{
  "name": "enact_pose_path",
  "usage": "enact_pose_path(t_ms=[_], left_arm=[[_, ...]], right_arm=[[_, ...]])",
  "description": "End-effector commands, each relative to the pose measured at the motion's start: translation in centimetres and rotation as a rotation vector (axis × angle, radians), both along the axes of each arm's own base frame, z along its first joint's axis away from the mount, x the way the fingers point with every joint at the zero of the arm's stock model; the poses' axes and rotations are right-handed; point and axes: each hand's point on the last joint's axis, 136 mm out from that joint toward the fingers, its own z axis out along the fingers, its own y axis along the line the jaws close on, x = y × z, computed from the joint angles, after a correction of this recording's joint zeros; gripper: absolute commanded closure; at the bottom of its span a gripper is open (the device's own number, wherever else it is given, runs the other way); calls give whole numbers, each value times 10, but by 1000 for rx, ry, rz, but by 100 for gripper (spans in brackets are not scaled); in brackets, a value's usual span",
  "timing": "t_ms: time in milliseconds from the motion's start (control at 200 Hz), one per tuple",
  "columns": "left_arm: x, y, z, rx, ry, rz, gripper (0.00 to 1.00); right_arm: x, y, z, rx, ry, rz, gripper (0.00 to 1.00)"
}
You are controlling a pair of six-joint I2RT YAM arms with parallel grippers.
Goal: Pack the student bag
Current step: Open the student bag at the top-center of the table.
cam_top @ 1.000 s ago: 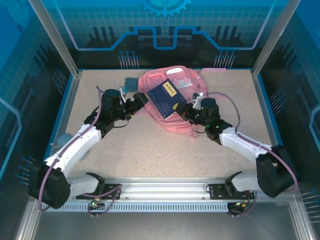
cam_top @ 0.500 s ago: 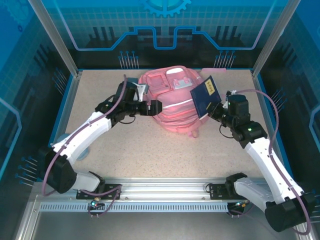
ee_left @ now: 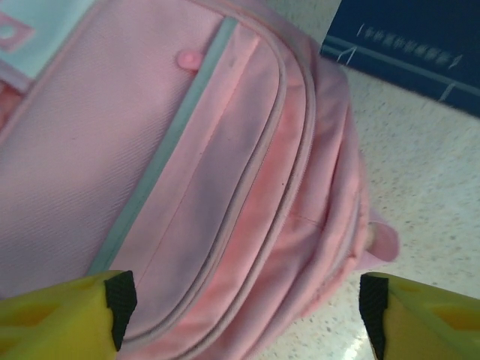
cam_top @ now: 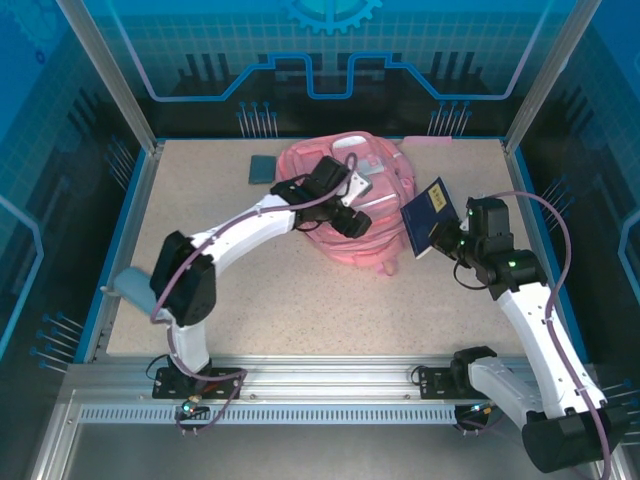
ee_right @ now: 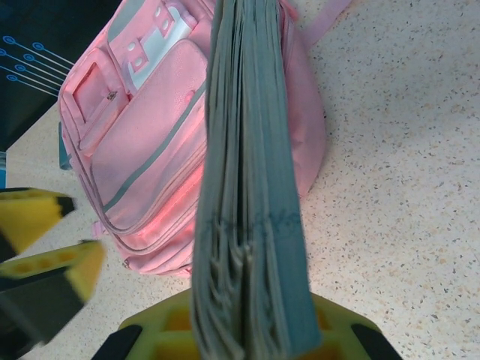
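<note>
The pink student bag (cam_top: 385, 228) lies at the back centre of the table, front pockets up. My left gripper (cam_top: 352, 222) hovers over its lower front, open wide with its yellow fingers either side of the zip seams (ee_left: 225, 187) and nothing between them. To the right of the bag my right gripper (cam_top: 447, 237) is shut on a dark blue book (cam_top: 428, 215), held up off the table and tilted. In the right wrist view the book (ee_right: 247, 150) stands edge-on in front of the bag (ee_right: 150, 150), with the left gripper (ee_right: 56, 240) at the left. The book's cover (ee_left: 420, 45) shows past the bag.
A small grey-blue flat item (cam_top: 262, 168) lies left of the bag near the back wall. A pale blue object (cam_top: 125, 285) sits at the table's left edge. Speckled tabletop (cam_top: 300, 300) stretches in front of the bag. Metal frame posts stand at the back corners.
The right gripper lifted the book off the bag and carried it right. The left arm swung right, from the bag's left side to over its front.
</note>
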Motion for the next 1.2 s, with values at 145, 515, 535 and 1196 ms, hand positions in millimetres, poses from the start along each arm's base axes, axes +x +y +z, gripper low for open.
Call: enact_pose_path(t_ms=[145,515,535,1196], left_arm=[[16,-7,-39,181,15,-66,33],[30,-4,-72,334,0,-72,47],[33,-2,-73,343,-7,-63,47],[79,18,69,141,-383,260,100]], right_arm=[[0,-1,5,34,-25,7,100],[1,2,0,65,-17,7,100],[0,2,0,65,-17,8,100],[-39,-41,16,-121,31,-128,100]])
